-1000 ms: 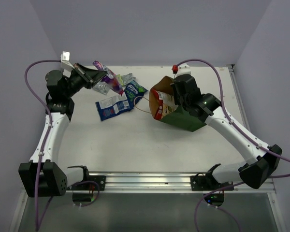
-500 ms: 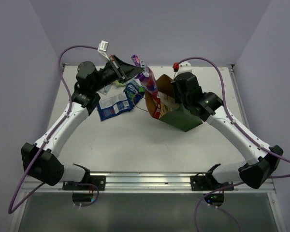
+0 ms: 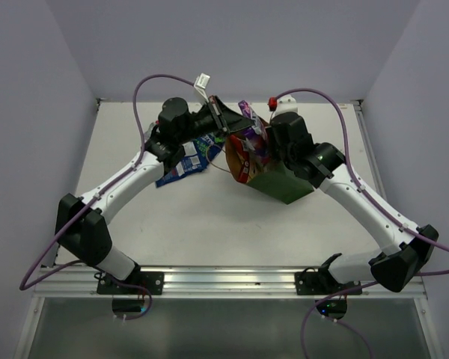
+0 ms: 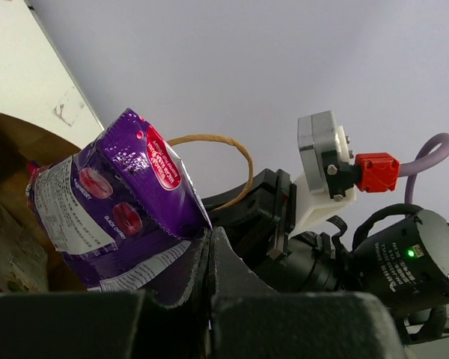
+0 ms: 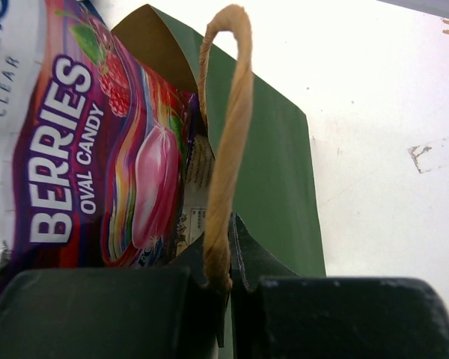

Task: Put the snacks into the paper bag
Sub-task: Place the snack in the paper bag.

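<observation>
A purple packet (image 3: 248, 126) of berry candy hangs at the open mouth of the paper bag (image 3: 284, 183), its lower part already past the rim and its upper end sticking out. The bag stands tilted on the far middle of the table (image 3: 209, 224), with its mouth turned up and to the left and its green side facing the near edge. A white, red and yellow chip bag (image 3: 239, 161) shows inside the mouth. The left gripper (image 4: 209, 254) is pinched tight on one crinkled edge of the purple packet. Its arm (image 3: 127, 176) is stretched long from its base at the near left corner, reaching diagonally across to the bag. The right gripper (image 5: 228, 280) is clamped on the bag's rim together with its tan loop handle (image 5: 228, 142). The right arm (image 3: 359, 202) reaches in from the near right with the wrist bent down over the bag. Blue-and-white packets (image 3: 181, 163) lie flat on the table just left of the bag, beneath the left arm.
</observation>
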Robot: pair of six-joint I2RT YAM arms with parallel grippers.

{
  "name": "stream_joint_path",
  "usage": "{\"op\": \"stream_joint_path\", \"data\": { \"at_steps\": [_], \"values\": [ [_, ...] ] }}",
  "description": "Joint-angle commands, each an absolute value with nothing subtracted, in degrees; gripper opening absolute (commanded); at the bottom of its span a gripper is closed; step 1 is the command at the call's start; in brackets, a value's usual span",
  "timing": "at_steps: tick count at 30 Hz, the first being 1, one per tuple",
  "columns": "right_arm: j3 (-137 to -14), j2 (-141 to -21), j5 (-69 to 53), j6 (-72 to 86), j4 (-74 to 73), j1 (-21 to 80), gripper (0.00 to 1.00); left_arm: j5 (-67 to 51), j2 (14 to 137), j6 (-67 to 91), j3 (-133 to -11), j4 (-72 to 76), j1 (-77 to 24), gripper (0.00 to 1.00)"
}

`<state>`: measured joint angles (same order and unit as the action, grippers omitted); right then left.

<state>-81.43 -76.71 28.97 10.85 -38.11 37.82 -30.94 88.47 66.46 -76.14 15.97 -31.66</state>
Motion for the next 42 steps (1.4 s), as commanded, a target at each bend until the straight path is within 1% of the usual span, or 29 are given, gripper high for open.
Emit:
{"op": "stream_joint_path", "data": {
  "at_steps": [1,7,14,22,35,36,37,39,40,42],
  "values": [
    [-83.4,-75.0,30.4,10.5,-37.9,37.7,0.0,-29.2,86.8,64.2,-74.5,19.2,-32.4,0.0],
    [-83.6,-75.1,30.9,10.2,-37.5,37.7,0.0,-28.1,84.0,62.8,-67.6,15.3,-33.1,0.0],
    [-83.8,-75.3,32.1,10.1,-37.5,37.7,0.0,-27.2,81.5,59.3,-65.2,6.1,-33.4,0.0],
    [-85.0,-76.1,33.0,11.0,-38.1,37.8,0.0,-26.1,83.8,57.0,-67.9,-2.1,-34.8,0.0],
    [-85.2,-75.9,32.8,11.8,-38.0,37.8,0.0,-20.0,88.3,59.6,-70.2,-1.5,-40.2,0.0],
    [-85.2,-75.8,32.8,11.7,-38.0,37.8,0.0,-19.7,88.5,59.8,-70.3,-1.4,-40.5,0.01],
    [-85.1,-75.7,32.9,11.7,-37.9,37.7,0.0,-19.6,88.6,59.9,-70.2,-1.1,-40.7,0.05],
    [-84.7,-75.5,33.2,11.6,-37.8,37.8,0.0,-19.2,88.8,60.1,-69.9,-1.2,-41.3,0.08],
    [-84.6,-75.5,33.3,11.5,-37.6,37.7,0.0,-18.8,88.7,60.1,-69.7,-1.1,-41.5,0.13],
    [-84.1,-75.3,33.6,11.4,-37.5,37.7,0.0,-18.4,88.0,60.2,-69.1,-1.2,-41.6,0.19]
  ]
}}
